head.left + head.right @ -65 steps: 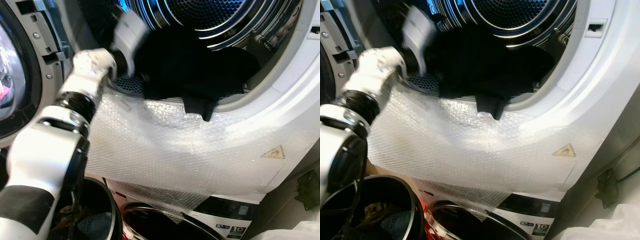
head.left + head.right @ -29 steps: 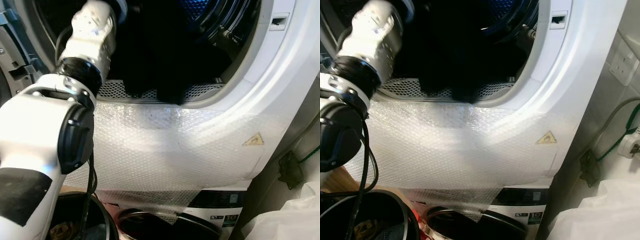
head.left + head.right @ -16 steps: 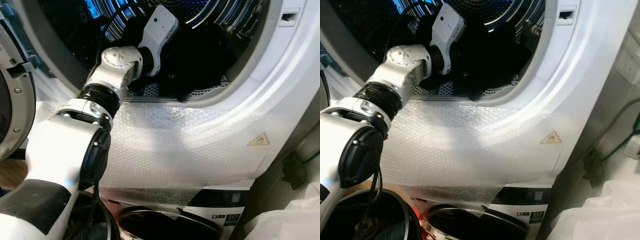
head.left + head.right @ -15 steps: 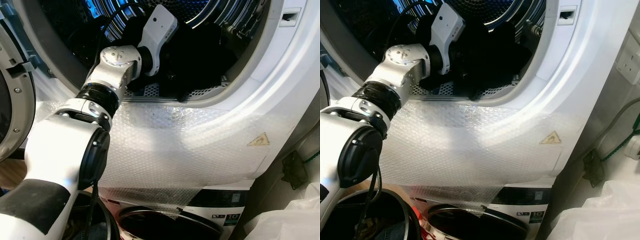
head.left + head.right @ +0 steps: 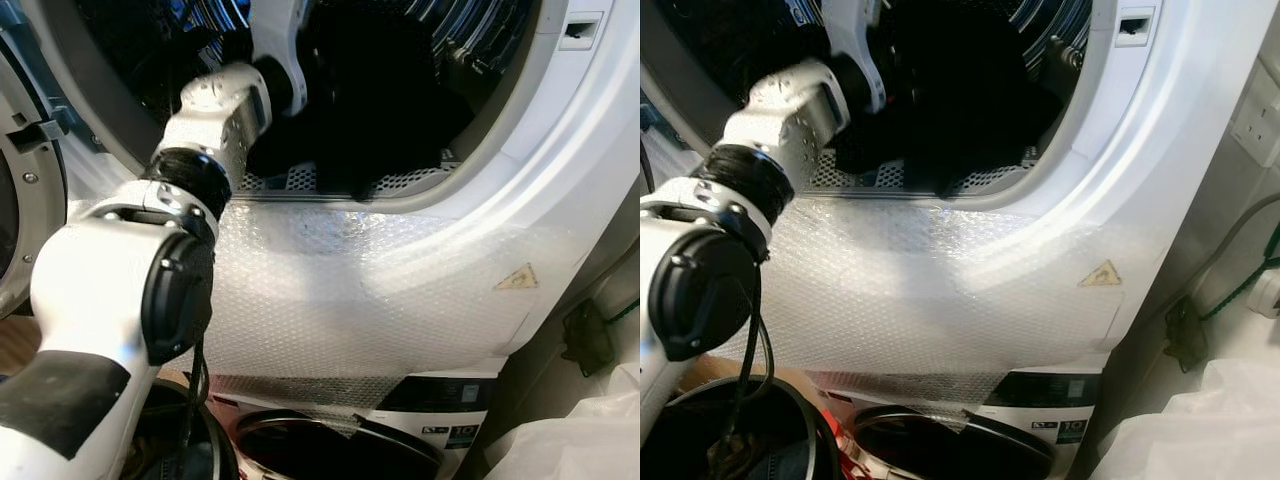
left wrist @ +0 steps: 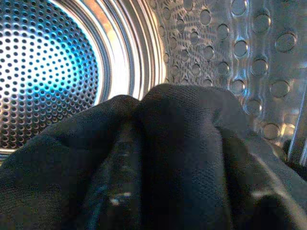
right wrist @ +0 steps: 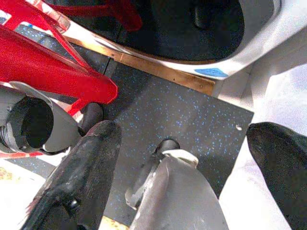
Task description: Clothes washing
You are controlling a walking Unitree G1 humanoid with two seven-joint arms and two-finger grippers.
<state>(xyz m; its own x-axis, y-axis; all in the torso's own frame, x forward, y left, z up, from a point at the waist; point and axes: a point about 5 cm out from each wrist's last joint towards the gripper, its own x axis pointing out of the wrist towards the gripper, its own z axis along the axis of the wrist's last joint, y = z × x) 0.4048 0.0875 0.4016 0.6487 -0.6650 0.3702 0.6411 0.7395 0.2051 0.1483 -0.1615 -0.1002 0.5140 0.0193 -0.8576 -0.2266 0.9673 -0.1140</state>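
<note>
While reaching into drum (image 6: 201, 33) upper frame, left pincer (image 6: 144, 158) buried in black garment (image 5: 385, 100); grip unclear. Right pincer (image 7: 187, 163) spread above floor (image 7: 192, 110).

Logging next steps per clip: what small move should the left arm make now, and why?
Probably push a little deeper, then let go. The left arm reaches into the drum, and the dark garment fills the mouth, its lower edge still over the perforated sill.
</note>
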